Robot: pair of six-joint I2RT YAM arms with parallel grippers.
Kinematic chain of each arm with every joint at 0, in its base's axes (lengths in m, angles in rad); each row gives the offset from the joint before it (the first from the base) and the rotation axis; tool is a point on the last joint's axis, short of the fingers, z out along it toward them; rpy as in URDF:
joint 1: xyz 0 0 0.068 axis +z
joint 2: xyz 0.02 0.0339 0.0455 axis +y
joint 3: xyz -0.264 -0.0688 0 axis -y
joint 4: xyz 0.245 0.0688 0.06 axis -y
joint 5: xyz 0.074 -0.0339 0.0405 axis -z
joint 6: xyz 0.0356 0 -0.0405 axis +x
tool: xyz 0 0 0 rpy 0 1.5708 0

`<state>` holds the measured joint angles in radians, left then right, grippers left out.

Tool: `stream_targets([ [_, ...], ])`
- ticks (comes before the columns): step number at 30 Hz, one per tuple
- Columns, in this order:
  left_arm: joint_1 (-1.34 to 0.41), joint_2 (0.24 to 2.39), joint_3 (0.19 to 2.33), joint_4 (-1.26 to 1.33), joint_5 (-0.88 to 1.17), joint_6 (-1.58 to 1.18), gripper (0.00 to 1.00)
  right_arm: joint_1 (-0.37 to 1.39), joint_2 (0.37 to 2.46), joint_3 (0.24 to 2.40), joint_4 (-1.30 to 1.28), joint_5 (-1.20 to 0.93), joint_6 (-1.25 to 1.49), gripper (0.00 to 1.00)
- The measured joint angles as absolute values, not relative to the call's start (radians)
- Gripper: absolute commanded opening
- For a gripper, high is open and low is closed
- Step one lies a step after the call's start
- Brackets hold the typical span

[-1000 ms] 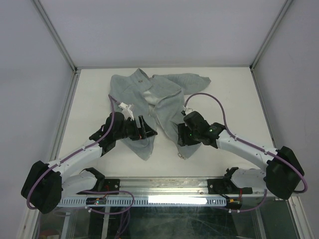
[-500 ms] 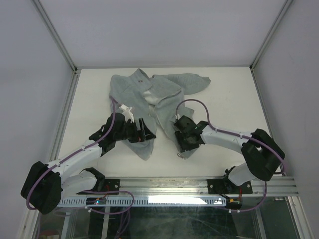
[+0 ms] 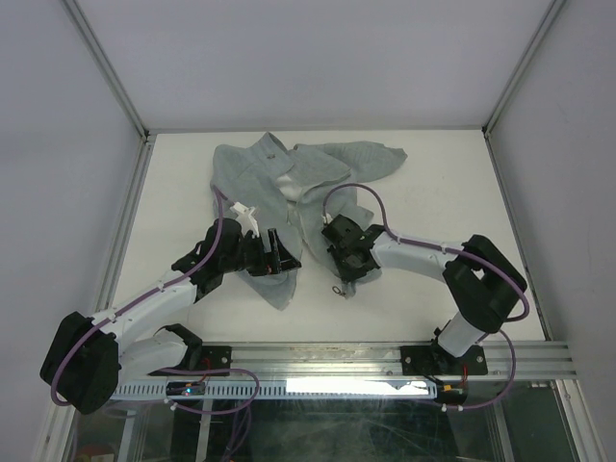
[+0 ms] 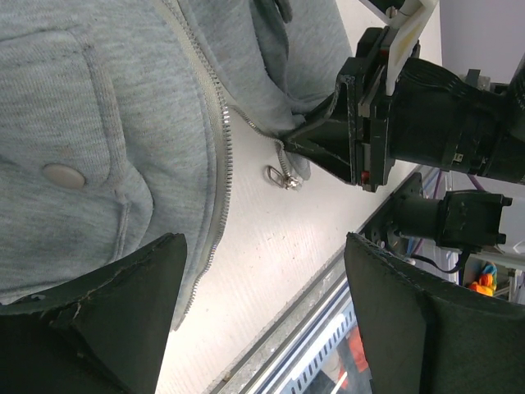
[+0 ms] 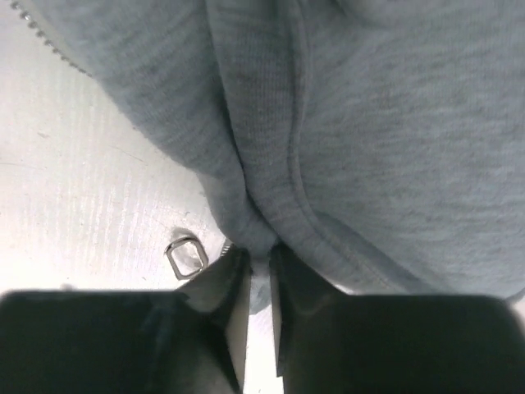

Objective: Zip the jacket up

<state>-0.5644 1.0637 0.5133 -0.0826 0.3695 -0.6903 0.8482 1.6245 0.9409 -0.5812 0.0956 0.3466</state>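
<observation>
A white table sits between pale grey walls, an aluminium rail along its near edge.

Soft, even overhead light fills the top view. The tabletop shows only faint shadows beside the jacket, and glare streaks the rail at its near edge. In the left wrist view the zipper is crisp and the dark fingers are blurred. The right wrist view bleaches the tabletop white, and its fingers are murky.
</observation>
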Motion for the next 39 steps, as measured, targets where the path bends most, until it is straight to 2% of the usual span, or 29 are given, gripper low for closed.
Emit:
stream_targets([
  [1, -0.564, 1.064, 0.513, -0.083, 0.369, -0.690, 0.79, 0.849, 1.629, 0.944, -0.575, 0.095, 0.346, 0.00],
  [9, -0.564, 1.042, 0.506, -0.075, 0.369, -0.693, 0.79, 0.859, 1.601, 0.898, -0.435, 0.008, 0.391, 0.00],
  [17, -0.571, 1.013, 0.491, -0.012, 0.381, -0.719, 0.75, 0.864, 1.394, 0.752, -0.165, -0.041, 0.482, 0.00],
  [29, -0.577, 1.063, 0.427, 0.190, 0.429, -0.839, 0.77, 0.864, 1.273, 0.595, 0.226, -0.051, 0.556, 0.00],
  [37, -0.577, 1.113, 0.362, 0.350, 0.430, -0.967, 0.76, 0.864, 1.246, 0.542, 0.347, -0.069, 0.595, 0.00],
  [39, -0.577, 1.132, 0.351, 0.387, 0.432, -0.988, 0.72, 0.864, 1.244, 0.539, 0.368, -0.073, 0.601, 0.00],
])
